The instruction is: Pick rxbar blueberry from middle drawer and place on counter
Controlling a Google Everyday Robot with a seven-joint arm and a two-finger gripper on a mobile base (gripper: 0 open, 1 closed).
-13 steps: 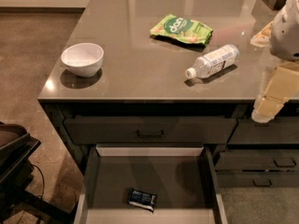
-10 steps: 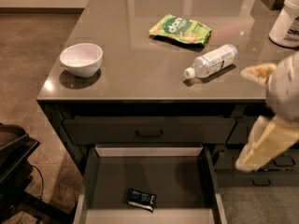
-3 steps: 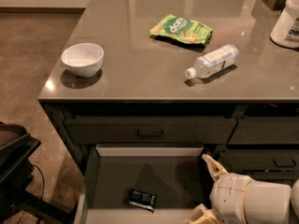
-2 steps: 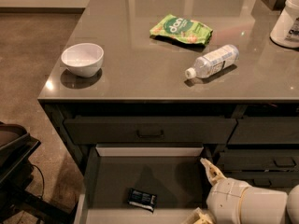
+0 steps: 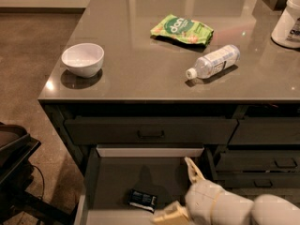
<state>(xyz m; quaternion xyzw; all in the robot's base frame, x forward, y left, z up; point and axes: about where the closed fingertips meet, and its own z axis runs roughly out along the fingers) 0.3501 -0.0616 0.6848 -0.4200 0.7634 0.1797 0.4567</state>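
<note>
while the rxbar blueberry [image 5: 143,199] lies flat on the floor of the open middle drawer [image 5: 117,179], below the front edge of the counter [image 5: 140,76], the gripper [image 5: 174,189] hangs just to its right inside the drawer, fingers spread wide, nothing held.

step in hand, as judged: reach and grasp.
- the bar sits beside the fingers, not between them; a shift to the left seems needed first.
- the bar is thin and flat; the fingers likely have to straddle its narrow width with tips close to the drawer floor before closing.
- the wrapper looks slick; a centred pinch seems safer than a corner hold.
- the lift is best made straight up until clear of the drawer walls, then outward past the counter's front edge.

other things.
- white bowl [image 5: 83,59]: near the front left corner of the counter.
- green snack bag [image 5: 182,30]: toward the back edge, about midway across.
- clear bottle [image 5: 213,61]: on its side, right of centre, cap pointing toward the front edge.
- white container [image 5: 288,20]: at the right edge, partly cut off.
- top drawer front [image 5: 150,131]: shut, bar handle, directly above the open drawer; probably the nearest obstacle on the way up.
- dark shape [image 5: 14,163]: on the floor beyond the left edge; cannot tell what it is.

placing, as judged: the bare stretch along the front edge between bowl and bottle looks simplest.
</note>
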